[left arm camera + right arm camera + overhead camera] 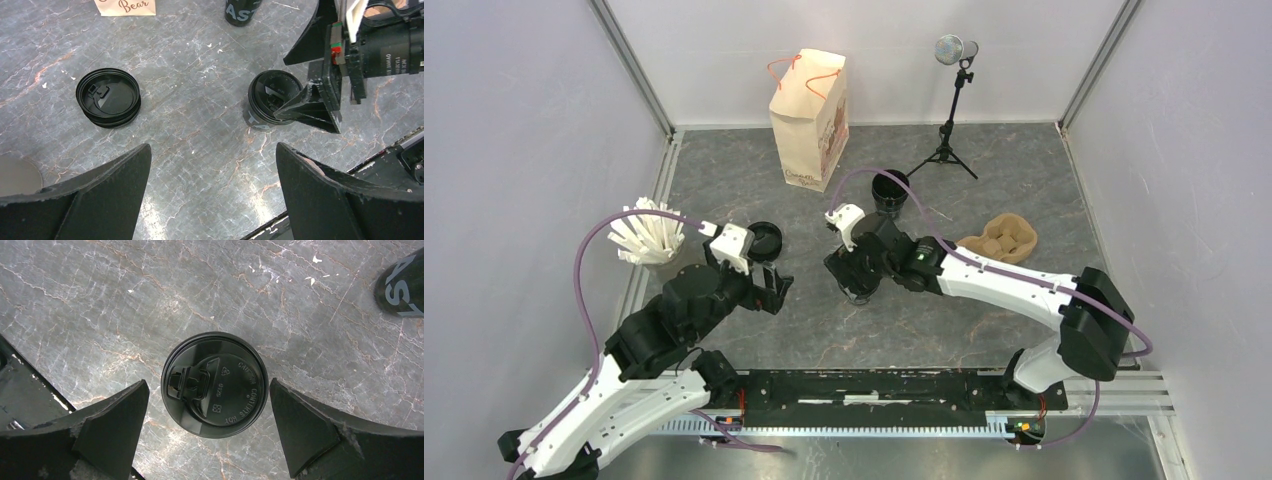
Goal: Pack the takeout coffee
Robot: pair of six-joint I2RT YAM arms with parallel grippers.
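Two grippers, both with jaws spread wide, holding nothing. Left gripper (pixel 212 147) hovers by a loose lid (pixel 107 97). Right gripper (pixel 208 381) straddles a lidded cup (pixel 265 94) standing mid-table. An open cup (pixel 890 190) stands behind it, carrier (pixel 1002 238) further right. Step, probably: grasping the lidded cup. Next: descend, close, keep it upright.

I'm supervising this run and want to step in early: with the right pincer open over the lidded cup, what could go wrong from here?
1. The right pincer straddles the lidded cup from above; squeezing near the lid could pop it off or tip the cup.
2. The other cup stands uncovered, and a loose lid lies apart from it; packed like that, it might spill.
3. The left pincer hovers close to the right one, so they could collide.
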